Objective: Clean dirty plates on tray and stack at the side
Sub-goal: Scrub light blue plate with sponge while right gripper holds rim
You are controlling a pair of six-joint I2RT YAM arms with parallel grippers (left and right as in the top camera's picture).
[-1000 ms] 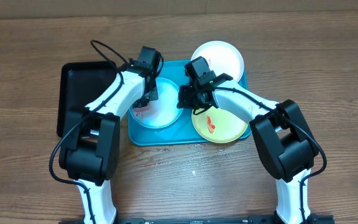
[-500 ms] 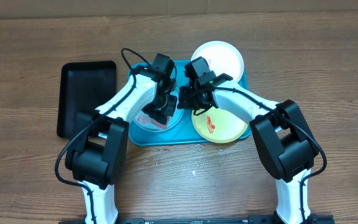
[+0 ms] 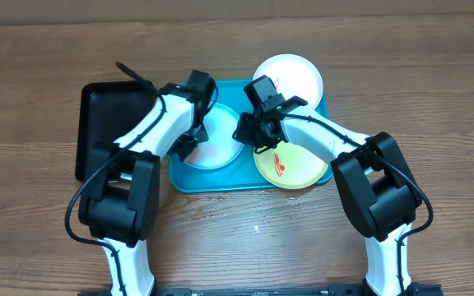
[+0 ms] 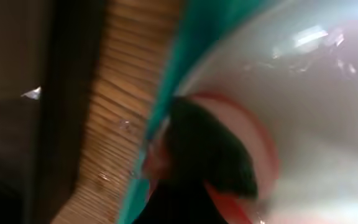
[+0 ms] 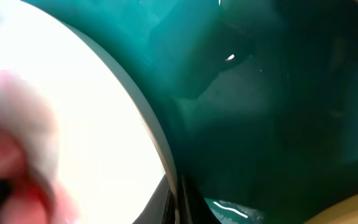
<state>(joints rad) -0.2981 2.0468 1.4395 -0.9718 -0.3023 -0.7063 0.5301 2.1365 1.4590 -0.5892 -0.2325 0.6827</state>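
Observation:
The light blue plate lies in the left half of the turquoise tray, with a faint pink film on it. My left gripper is shut on the green-red sponge and presses it on the plate's left edge. My right gripper is shut on the plate's right rim. The yellow-green plate with a red smear lies at the tray's front right. The white plate sits at the back right corner, over the rim.
A black tray lies on the wooden table just left of the turquoise tray. The gap between the two trays is narrow. Both arms reach in from the front edge.
The left gripper with the sponge swept from the plate's left side to its middle and back to the left edge. The red smears have thinned to a pink film. The right gripper stayed still.

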